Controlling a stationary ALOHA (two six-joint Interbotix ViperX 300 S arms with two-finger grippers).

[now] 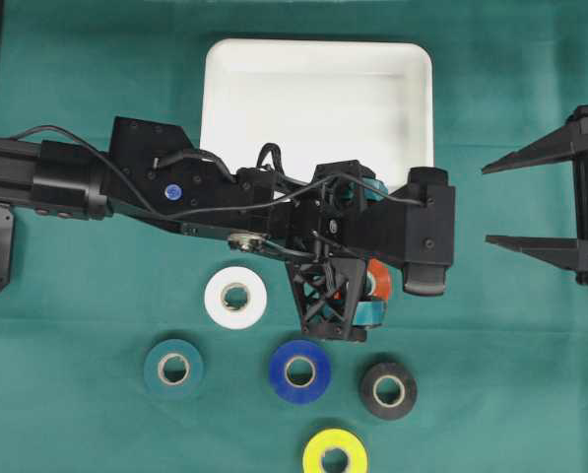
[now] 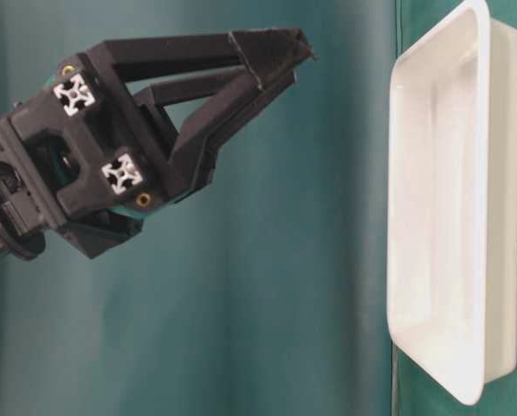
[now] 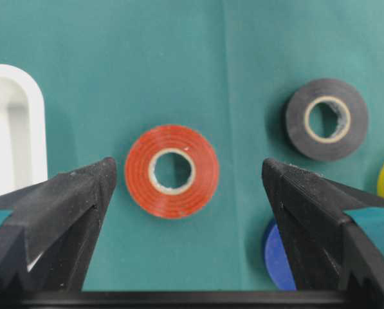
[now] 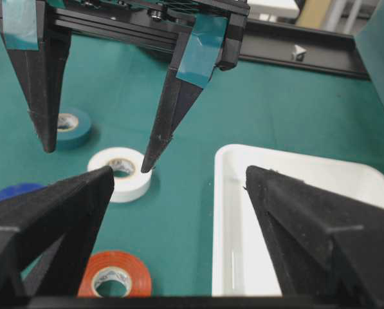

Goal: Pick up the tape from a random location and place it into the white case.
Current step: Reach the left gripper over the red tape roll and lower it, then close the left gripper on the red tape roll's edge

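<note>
The white case point(image 1: 318, 99) lies at the back middle of the green cloth; it also shows in the left wrist view point(image 3: 31, 90) and the right wrist view point(image 4: 294, 232). An orange tape roll point(image 3: 172, 145) lies flat on the cloth just in front of the case, mostly hidden under my left gripper in the overhead view point(image 1: 377, 281). My left gripper point(image 3: 189, 168) is open and empty, hanging above the orange roll with one finger on each side, apart from it. My right gripper point(image 1: 486, 204) is open and empty at the right edge.
A white roll point(image 1: 215, 301), a teal roll point(image 1: 154, 370), a blue roll point(image 1: 280, 372), a black roll point(image 1: 370, 391) and a yellow roll point(image 1: 315, 455) lie flat in front of the left arm. The black roll point(image 3: 298, 122) is nearest the orange one.
</note>
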